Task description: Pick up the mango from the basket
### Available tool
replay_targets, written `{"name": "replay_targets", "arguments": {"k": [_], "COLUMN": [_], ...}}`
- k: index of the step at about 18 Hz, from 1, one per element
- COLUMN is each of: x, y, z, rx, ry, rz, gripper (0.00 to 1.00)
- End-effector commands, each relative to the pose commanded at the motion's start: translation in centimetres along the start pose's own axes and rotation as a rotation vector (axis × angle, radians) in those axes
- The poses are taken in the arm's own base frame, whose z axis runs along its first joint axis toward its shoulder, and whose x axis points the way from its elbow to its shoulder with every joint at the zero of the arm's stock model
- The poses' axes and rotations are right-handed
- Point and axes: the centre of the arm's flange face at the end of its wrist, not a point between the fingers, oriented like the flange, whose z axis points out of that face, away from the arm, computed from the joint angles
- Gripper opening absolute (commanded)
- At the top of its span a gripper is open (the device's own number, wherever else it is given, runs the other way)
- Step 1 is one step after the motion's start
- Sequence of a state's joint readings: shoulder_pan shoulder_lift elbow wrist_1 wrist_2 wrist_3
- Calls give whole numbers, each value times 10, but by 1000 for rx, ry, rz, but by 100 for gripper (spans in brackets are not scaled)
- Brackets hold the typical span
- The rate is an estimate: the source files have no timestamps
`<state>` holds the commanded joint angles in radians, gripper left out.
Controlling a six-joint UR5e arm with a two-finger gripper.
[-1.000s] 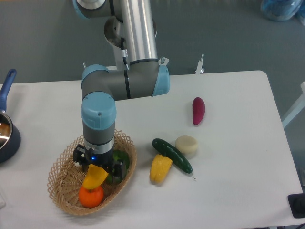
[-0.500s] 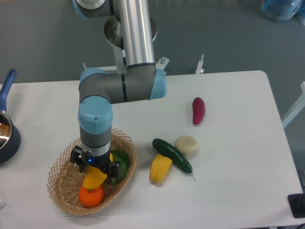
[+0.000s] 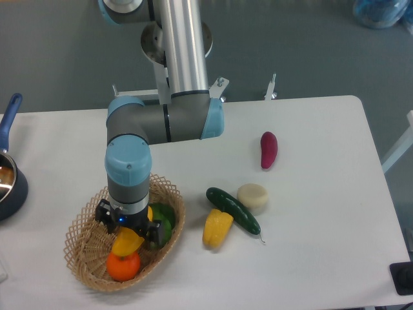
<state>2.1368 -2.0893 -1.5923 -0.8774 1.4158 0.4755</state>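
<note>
Over the wicker basket at the front left of the white table, the arm's gripper points straight down into the basket. Its 2 dark fingers sit on either side of the mango, a yellow elongated fruit whose lower end sticks out below the wrist toward the camera. The fingers are open around the mango, though the wrist hides the upper part of the fruit and the exact contact is hard to make out. Whether the mango is resting on the other fruit or lifted clear of it cannot be told from this angle.

Just below the mango, at the near end of the basket, lies a round orange, touching or almost touching the mango's tip. Just right of the gripper, also inside the basket, a green fruit shows partly behind the right finger.

On the table to the right of the basket lies a yellow bell pepper, touching a dark green cucumber that runs diagonally. A pale round object sits against the cucumber's far side. Farther back and right lies a purple sweet potato. At the far left edge, a dark blue pot with a blue handle is partly cut off.
</note>
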Motion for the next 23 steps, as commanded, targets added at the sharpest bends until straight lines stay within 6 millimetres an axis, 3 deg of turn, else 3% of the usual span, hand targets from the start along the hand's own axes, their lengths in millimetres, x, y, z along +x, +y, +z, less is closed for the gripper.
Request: {"name": "replay_targets", "arguments": {"k": [3,8,10,15,18,20,23], "x": [-1,0,0,1,-5,-24,-70], "y": [1,0,0,-3,-4,0,1], "z": [2,-4,-6,-22,-63,-97,-170], "rx": [-10,-3,0,25,80,127,266], "ry": [-14,-19,-20,-28,-61,-99,-200], "rz": [1,4,4,10,3,3,-38], "gripper": [97,58,51,47,47,47,47]}}
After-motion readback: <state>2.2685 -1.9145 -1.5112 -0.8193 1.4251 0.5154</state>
